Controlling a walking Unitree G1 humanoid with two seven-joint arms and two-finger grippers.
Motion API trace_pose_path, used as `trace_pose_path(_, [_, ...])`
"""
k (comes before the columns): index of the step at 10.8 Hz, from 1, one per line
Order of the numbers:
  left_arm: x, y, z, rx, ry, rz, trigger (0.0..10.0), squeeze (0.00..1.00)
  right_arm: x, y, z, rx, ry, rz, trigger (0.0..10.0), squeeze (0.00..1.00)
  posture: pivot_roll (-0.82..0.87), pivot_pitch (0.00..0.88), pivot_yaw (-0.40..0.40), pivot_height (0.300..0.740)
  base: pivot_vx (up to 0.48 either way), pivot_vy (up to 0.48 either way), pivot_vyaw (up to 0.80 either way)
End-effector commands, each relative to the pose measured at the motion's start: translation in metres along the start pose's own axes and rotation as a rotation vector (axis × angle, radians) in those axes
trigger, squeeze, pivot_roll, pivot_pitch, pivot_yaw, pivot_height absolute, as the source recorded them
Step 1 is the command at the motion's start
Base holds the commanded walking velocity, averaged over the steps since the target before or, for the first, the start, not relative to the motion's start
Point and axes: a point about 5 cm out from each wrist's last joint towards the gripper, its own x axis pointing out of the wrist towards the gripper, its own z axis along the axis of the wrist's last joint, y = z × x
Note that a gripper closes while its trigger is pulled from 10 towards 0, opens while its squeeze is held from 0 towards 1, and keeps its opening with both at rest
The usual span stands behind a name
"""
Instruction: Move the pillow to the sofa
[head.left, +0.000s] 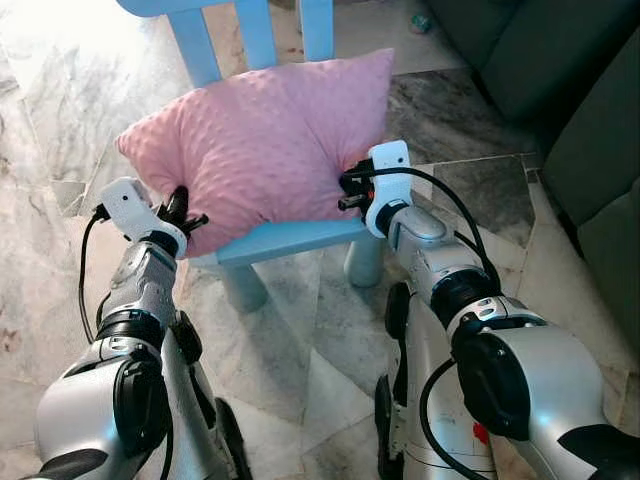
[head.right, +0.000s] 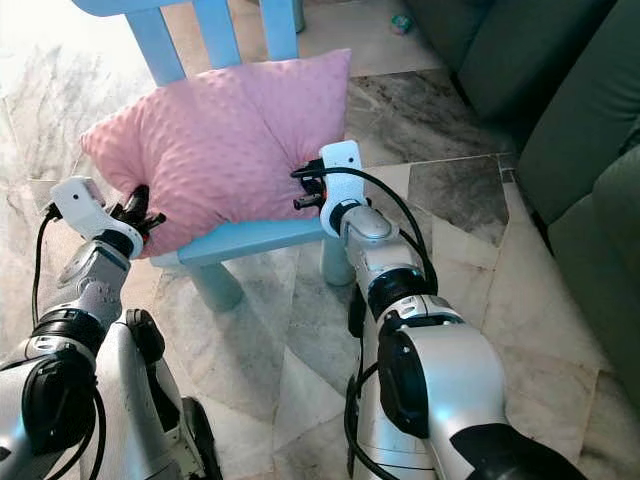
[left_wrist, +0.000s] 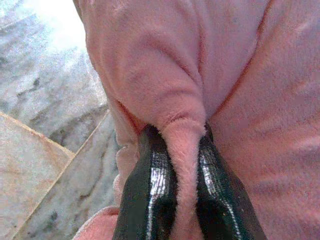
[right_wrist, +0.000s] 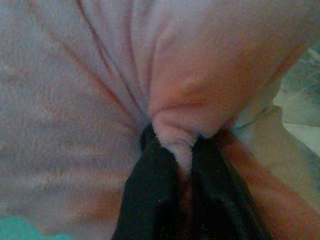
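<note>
A pink dimpled pillow (head.left: 265, 140) lies on the seat of a small light blue chair (head.left: 290, 240). My left gripper (head.left: 190, 218) is at the pillow's front left edge, shut on a pinched fold of its fabric (left_wrist: 182, 145) that stands between the two black fingers (left_wrist: 150, 190). At the pillow's right edge, my right gripper (head.left: 345, 190) is likewise shut on a fold of pink fabric (right_wrist: 175, 130). The dark green sofa (head.left: 590, 130) stands to the right of the chair.
The chair's slatted back (head.left: 260, 35) rises behind the pillow, and its legs (head.left: 365, 262) stand on a marble-patterned tile floor (head.left: 300, 350). A small greenish object (head.left: 421, 22) lies on the floor near the sofa's far end.
</note>
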Motion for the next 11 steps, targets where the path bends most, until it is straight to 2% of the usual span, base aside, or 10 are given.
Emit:
trace_pose_path(1, [-0.006, 0.013, -0.004, 0.029, 0.007, 0.039, 0.0, 0.0, -0.002, 0.003, -0.012, 0.035, 0.039, 0.009, 0.0, 0.0, -0.09, 0.4, -0.01, 0.397, 0.0, 0.0, 0.0])
trace_pose_path(3, [-0.013, 0.02, 0.022, 0.099, -0.156, 0.063, 0.0, 0.0, -0.001, -0.001, 0.006, 0.009, -0.049, 0.058, 0.0, 0.0, -0.09, 0.361, -0.01, 0.397, 0.0, 0.0, 0.0])
trace_pose_path(4, [-0.024, 0.023, 0.036, 0.154, -0.26, 0.062, 0.0, 0.0, -0.002, -0.005, 0.017, 0.015, -0.108, 0.076, 0.0, 0.0, -0.09, 0.329, -0.007, 0.397, 0.0, 0.0, 0.0])
trace_pose_path(5, [-0.029, 0.026, 0.042, 0.174, -0.298, 0.065, 0.0, 0.0, -0.003, -0.007, 0.021, 0.016, -0.135, 0.081, 0.0, 0.0, -0.1, 0.313, -0.004, 0.397, 0.0, 0.0, 0.0])
trace_pose_path(6, [-0.045, 0.031, 0.051, 0.217, -0.363, 0.074, 0.0, 0.0, -0.006, -0.014, 0.028, 0.022, -0.197, 0.08, 0.0, 0.0, -0.1, 0.27, 0.003, 0.397, 0.0, 0.0, 0.0])
trace_pose_path(7, [-0.048, 0.032, 0.052, 0.231, -0.375, 0.073, 0.0, 0.0, -0.007, -0.015, 0.03, 0.02, -0.21, 0.08, 0.0, 0.0, -0.1, 0.27, 0.003, 0.397, 0.0, 0.0, 0.0])
trace_pose_path(8, [-0.061, 0.034, 0.062, 0.257, -0.432, 0.095, 0.0, 0.0, -0.012, -0.019, 0.033, -0.007, -0.271, 0.072, 0.0, 0.0, -0.1, 0.202, 0.018, 0.397, 0.0, 0.0, 0.0])
trace_pose_path(9, [-0.073, 0.029, 0.073, 0.304, -0.502, 0.099, 0.0, 0.0, -0.015, -0.022, 0.038, 0.009, -0.326, 0.05, 0.0, 0.0, -0.11, 0.165, 0.026, 0.397, 0.0, 0.0, 0.0])
trace_pose_path(10, [-0.074, 0.027, 0.075, 0.303, -0.511, 0.106, 0.0, 0.0, -0.015, -0.022, 0.039, 0.012, -0.338, 0.044, 0.0, 0.0, -0.11, 0.157, 0.027, 0.397, 0.0, 0.0, 0.0])
trace_pose_path(11, [-0.078, 0.027, 0.07, 0.3, -0.505, 0.122, 0.0, 0.0, -0.016, -0.023, 0.044, 0.033, -0.37, 0.028, 0.0, 0.0, -0.11, 0.112, 0.029, 0.397, 0.0, 0.0, 0.0])
